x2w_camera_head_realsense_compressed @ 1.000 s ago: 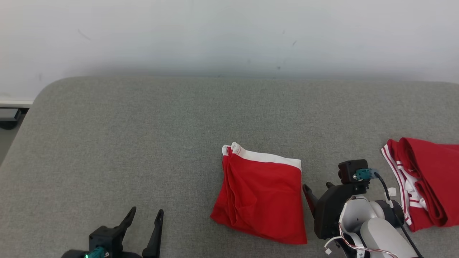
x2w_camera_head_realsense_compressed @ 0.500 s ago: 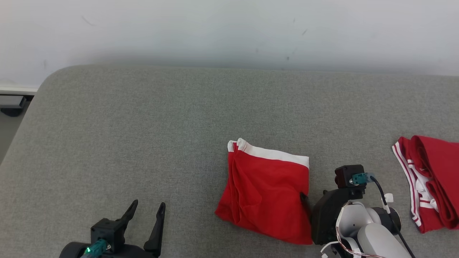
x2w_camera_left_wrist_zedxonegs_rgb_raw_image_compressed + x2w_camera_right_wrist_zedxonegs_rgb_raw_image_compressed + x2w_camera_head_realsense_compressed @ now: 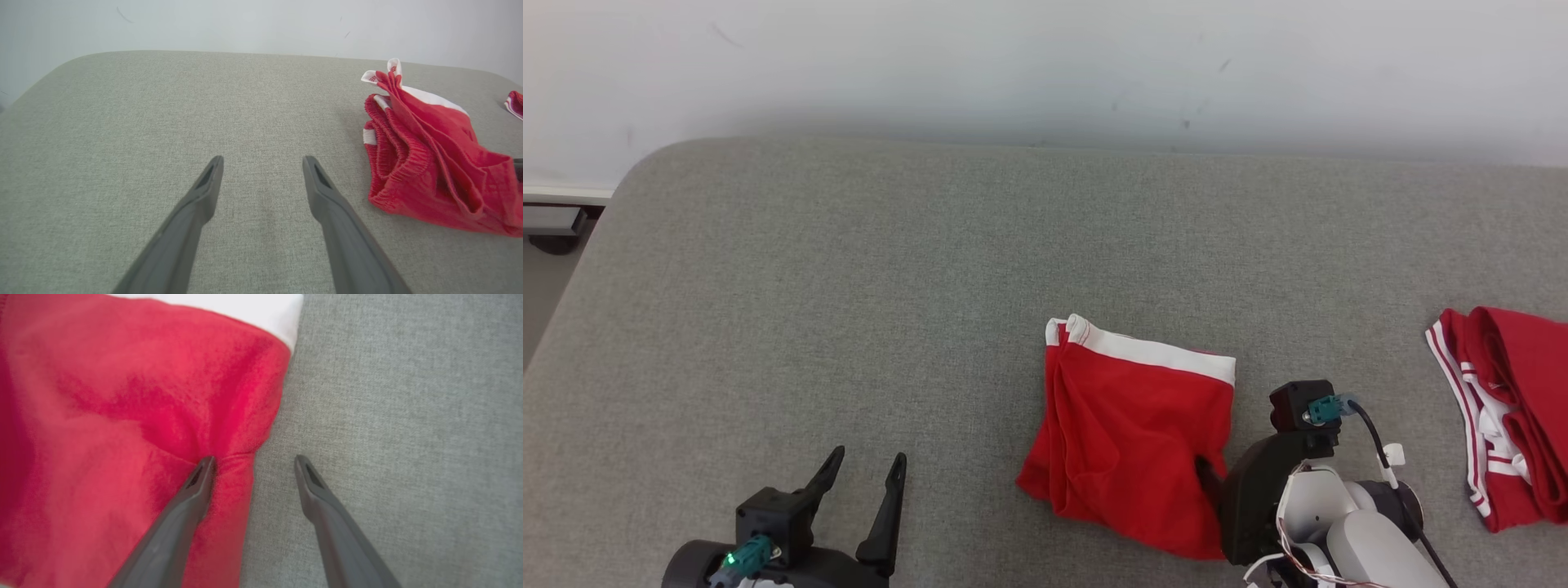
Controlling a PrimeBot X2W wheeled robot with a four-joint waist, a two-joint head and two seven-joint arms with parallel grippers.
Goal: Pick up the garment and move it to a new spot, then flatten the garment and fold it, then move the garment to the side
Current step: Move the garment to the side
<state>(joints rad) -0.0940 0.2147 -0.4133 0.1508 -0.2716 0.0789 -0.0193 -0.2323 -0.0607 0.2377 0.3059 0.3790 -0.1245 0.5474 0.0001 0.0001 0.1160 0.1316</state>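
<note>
The garment (image 3: 1131, 441) is red with a white band and lies folded on the grey padded surface (image 3: 931, 286), right of centre. My right gripper (image 3: 1213, 482) is at its right edge and stands open. In the right wrist view this gripper (image 3: 254, 458) has its left finger (image 3: 192, 494) pressed into the red cloth (image 3: 122, 416), which puckers at the tip. Its right finger (image 3: 322, 498) is over bare grey fabric. My left gripper (image 3: 867, 455) is open near the front left, well apart from the garment (image 3: 425, 159). Nothing is between its fingers (image 3: 263, 159).
Another red garment with white stripes (image 3: 1511, 408) lies bunched at the far right edge, also seen as a garment corner (image 3: 515, 104). A white wall (image 3: 1045, 65) runs behind the surface. The surface's rounded left corner drops to a floor with a dark object (image 3: 556, 224).
The head camera has shifted slightly. My right gripper has moved left from beside the garment onto its right edge, and the cloth there has wrinkled. The left gripper holds its place.
</note>
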